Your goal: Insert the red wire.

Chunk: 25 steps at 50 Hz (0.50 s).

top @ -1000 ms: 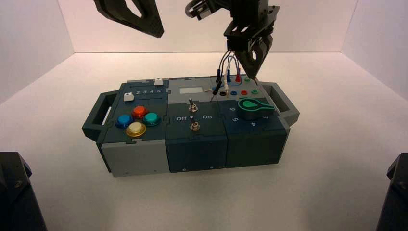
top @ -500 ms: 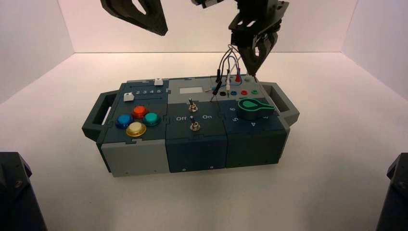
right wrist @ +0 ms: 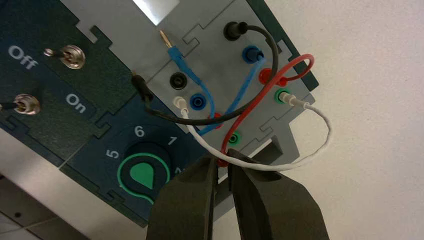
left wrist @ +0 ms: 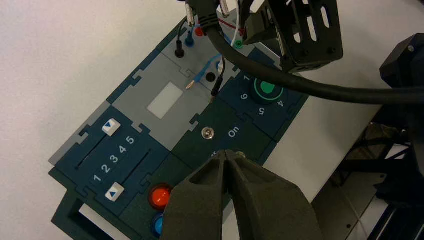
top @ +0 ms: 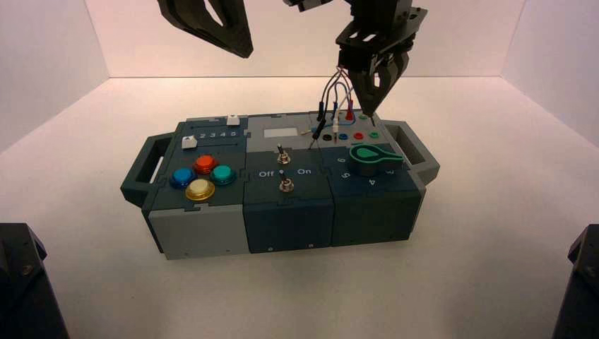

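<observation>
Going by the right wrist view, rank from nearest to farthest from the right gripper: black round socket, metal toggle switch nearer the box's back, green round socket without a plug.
From the right gripper:
1. Green socket: right end of the front socket row.
2. Black socket: left end of that row.
3. Toggle switch: the box's middle section.

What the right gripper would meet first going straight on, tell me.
With the red wire leading, the right gripper would probably meet the panel near the front green socket; exact depth is unclear.
</observation>
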Each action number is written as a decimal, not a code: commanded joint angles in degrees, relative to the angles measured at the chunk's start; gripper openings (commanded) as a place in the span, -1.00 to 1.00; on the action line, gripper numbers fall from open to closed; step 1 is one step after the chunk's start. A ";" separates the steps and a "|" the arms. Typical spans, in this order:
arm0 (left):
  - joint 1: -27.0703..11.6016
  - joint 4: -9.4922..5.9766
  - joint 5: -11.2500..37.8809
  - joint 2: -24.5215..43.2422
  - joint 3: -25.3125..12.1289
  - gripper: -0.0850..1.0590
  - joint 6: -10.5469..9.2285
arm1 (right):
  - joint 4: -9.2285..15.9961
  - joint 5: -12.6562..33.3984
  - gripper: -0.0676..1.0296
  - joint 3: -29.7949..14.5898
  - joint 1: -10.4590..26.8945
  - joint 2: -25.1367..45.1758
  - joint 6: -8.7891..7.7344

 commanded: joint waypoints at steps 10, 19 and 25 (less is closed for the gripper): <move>-0.79 -0.88 -0.26 3.08 -2.99 -0.91 -0.44 | 2.46 -0.35 -0.93 -0.09 0.00 -3.16 0.18; -1.85 -0.88 -0.35 4.75 -4.13 -0.91 -1.32 | 3.69 -0.70 -0.93 0.70 0.09 -3.60 0.00; -2.81 -1.14 -0.53 5.71 -4.75 -0.91 -2.11 | 4.66 -1.23 -0.93 0.97 0.26 -3.69 -0.09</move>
